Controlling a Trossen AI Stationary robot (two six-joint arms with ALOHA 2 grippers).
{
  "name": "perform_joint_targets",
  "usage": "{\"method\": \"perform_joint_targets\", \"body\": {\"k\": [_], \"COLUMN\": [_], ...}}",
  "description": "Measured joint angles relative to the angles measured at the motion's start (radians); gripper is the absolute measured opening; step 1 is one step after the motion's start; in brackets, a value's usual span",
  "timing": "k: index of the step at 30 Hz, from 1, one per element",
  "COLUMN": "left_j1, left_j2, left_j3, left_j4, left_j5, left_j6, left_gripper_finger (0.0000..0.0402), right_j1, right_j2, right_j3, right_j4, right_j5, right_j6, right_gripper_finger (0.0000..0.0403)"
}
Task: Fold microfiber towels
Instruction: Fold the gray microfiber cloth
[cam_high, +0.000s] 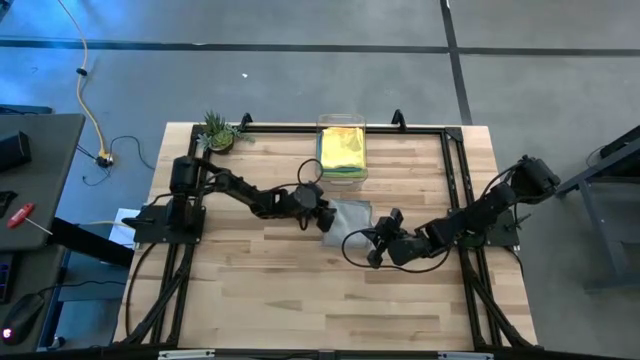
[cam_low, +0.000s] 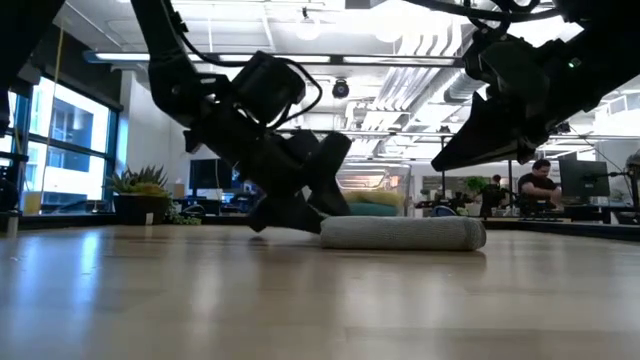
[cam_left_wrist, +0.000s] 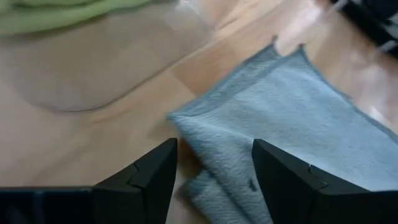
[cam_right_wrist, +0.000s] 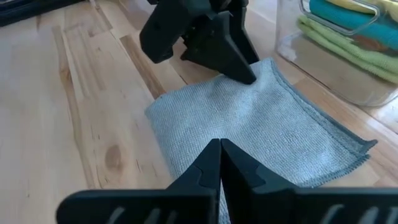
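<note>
A grey microfiber towel (cam_high: 350, 218) lies folded flat on the wooden table, near the middle; it also shows in the low view (cam_low: 400, 232) as a low roll. My left gripper (cam_high: 325, 218) is open and low at the towel's left edge. Its two fingers stand on either side of a folded corner (cam_left_wrist: 211, 171). My right gripper (cam_high: 375, 250) is shut and empty. It hangs clear above the towel's near right part (cam_right_wrist: 249, 130), as the low view (cam_low: 455, 155) shows. My left gripper's fingers slant down from the table's left, astride the grey towel's folded left corner (cam_left_wrist: 205, 155), which lies on the table. One fingertip (cam_right_wrist: 245, 73) stands at the towel's edge. I cannot tell whether the fingers touch the cloth.
A clear plastic bin (cam_high: 342, 122) stands just behind the towel at the table's far middle, holding folded yellow, lime green and teal towels (cam_right_wrist: 348, 43). A small plant (cam_high: 218, 132) stands at the far left corner. A dark frame runs along the table's edges.
</note>
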Motion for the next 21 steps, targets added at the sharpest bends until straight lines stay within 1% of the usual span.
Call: {"method": "perform_joint_targets", "body": {"k": [3,6,9,15,16,21], "left_j1": [0.0,0.0,0.0,-0.002,-0.002,-0.007], "left_j2": [0.002,0.003,0.003,0.003,0.003,0.003], "left_j3": [0.0,0.0,0.0,0.0,0.0,0.0], "left_j4": [0.015,0.028,0.049,0.133,0.145,0.166], "left_j5": [0.034,0.047,0.047,0.047,0.047,0.048], "left_j6": [0.015,0.041,0.067,0.134,0.142,0.173], "left_gripper_finger": [0.0193,0.0172,0.0132,0.0021,0.0011,0.0011], "right_j1": [0.0,0.0,0.0,0.0,0.0,0.0], "right_j2": [0.0,0.0,0.0,0.0,0.0,0.0], "right_j3": [0.0,0.0,0.0,0.0,0.0,0.0], "right_j4": [0.0,0.0,-0.001,-0.006,-0.006,-0.01], "right_j5": [0.002,0.004,0.006,0.006,0.006,0.006], "right_j6": [0.0,-0.004,-0.007,-0.008,-0.008,-0.008], "right_gripper_finger": [0.0,0.0,0.0,0.0,0.0,0.0]}}
